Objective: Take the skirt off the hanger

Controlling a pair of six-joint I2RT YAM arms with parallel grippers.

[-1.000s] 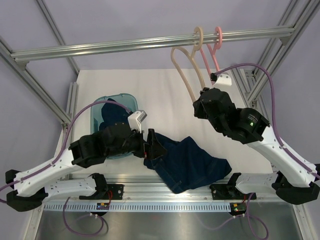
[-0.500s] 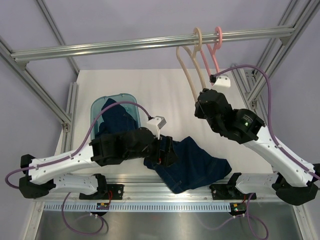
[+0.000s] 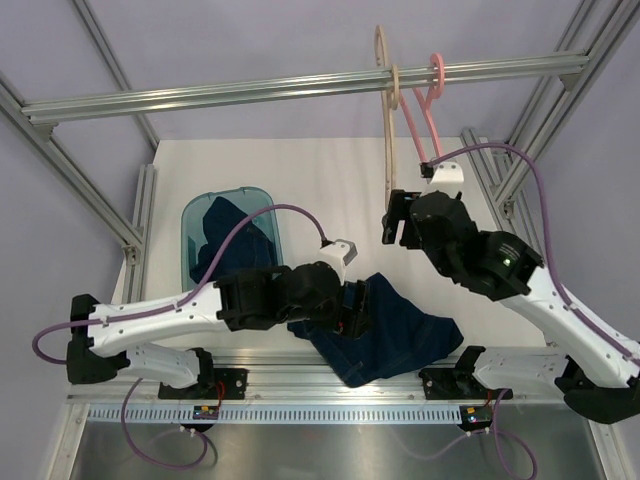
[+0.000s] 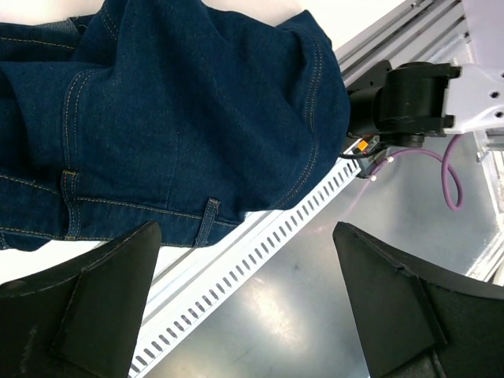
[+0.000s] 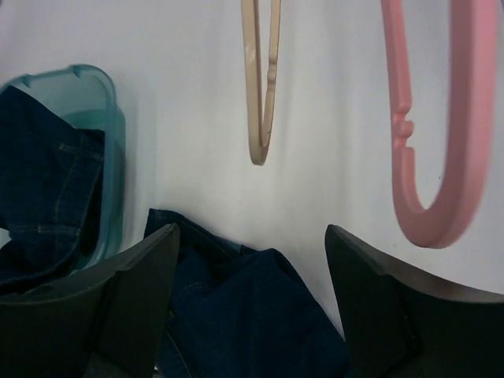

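Observation:
The dark denim skirt (image 3: 405, 325) lies crumpled at the table's near edge, off any hanger; it also shows in the left wrist view (image 4: 181, 118) and the right wrist view (image 5: 260, 323). A bare beige hanger (image 3: 386, 120) hangs edge-on from the overhead rail (image 3: 250, 90), with a bare pink hanger (image 3: 420, 115) beside it. Just below the beige hanger (image 5: 262, 87), my right gripper (image 3: 396, 222) is open and empty, fingers apart (image 5: 250, 260). My left gripper (image 3: 358, 308) hovers over the skirt's near-left part, open and holding nothing (image 4: 246, 260).
A teal bin (image 3: 192, 215) at the left of the table holds another dark denim garment (image 3: 228, 235). The pink hanger (image 5: 441, 118) hangs close to my right fingers. Aluminium frame posts stand at both sides, and the slotted rail (image 4: 236, 276) runs along the near edge.
My right gripper has opened and let go of the beige hanger, which has swung to hang edge-on. My left arm has reached to the right, over the skirt.

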